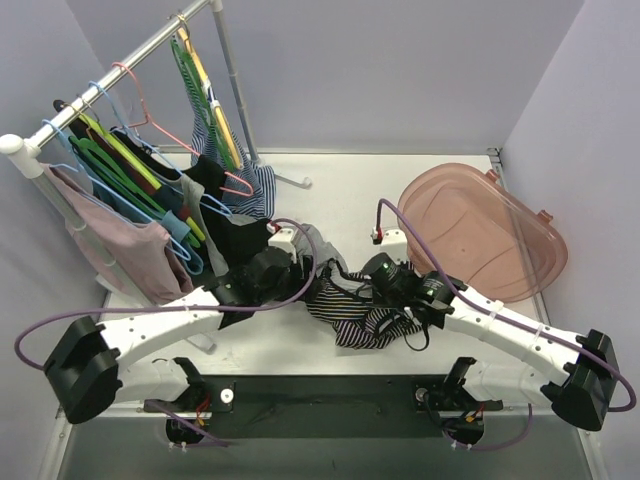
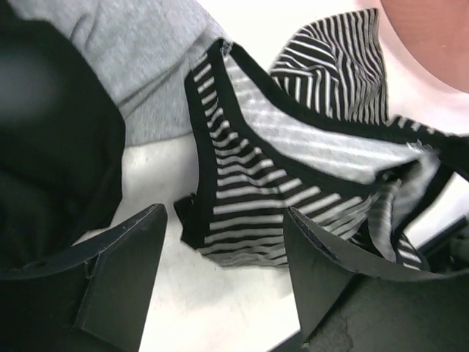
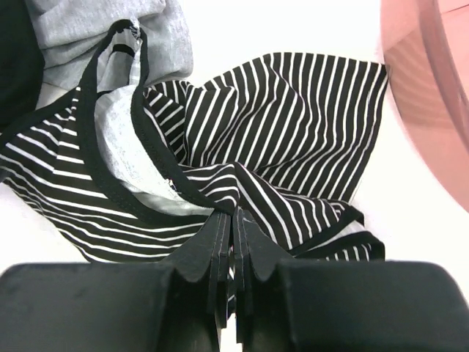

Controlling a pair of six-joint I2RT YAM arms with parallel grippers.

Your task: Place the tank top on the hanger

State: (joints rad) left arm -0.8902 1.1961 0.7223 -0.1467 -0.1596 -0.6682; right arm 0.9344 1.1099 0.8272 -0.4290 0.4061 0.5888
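Tank top [image 1: 365,320] lies crumpled on the table. Right gripper [image 3: 231,235] is pinched tight on a fold at its near edge. Left gripper [image 2: 223,220] stands open short of the dark-edged strap; it should close on that edging alone. Grey cloth [image 2: 146,59] and black cloth [image 2: 51,147] crowd the tank top's left side and could snag. Pink hanger [image 1: 192,70], probably the one wanted, hangs well beyond.
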